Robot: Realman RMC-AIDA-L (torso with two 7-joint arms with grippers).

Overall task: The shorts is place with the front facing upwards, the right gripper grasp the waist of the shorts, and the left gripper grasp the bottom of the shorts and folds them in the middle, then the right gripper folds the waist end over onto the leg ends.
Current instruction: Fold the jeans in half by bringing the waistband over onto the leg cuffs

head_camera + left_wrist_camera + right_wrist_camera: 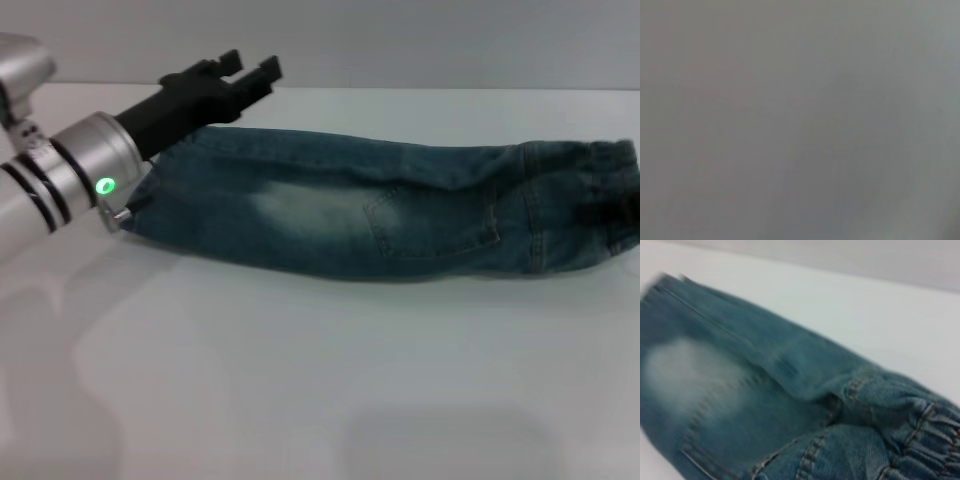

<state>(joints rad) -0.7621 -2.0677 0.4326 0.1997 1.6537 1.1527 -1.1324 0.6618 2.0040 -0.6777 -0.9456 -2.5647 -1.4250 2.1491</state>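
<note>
Head view: left gripper point(252, 69) above the shorts point(380, 205).

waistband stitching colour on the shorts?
Orange-brown thread on the blue-green denim waistband; right wrist view shows it best.

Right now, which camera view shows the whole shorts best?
The head view: the shorts lie lengthwise on the white table, hem to waistband, with the left gripper at the hem end. The right wrist view shows only part of the shorts; the left wrist view shows nothing of them.
</note>
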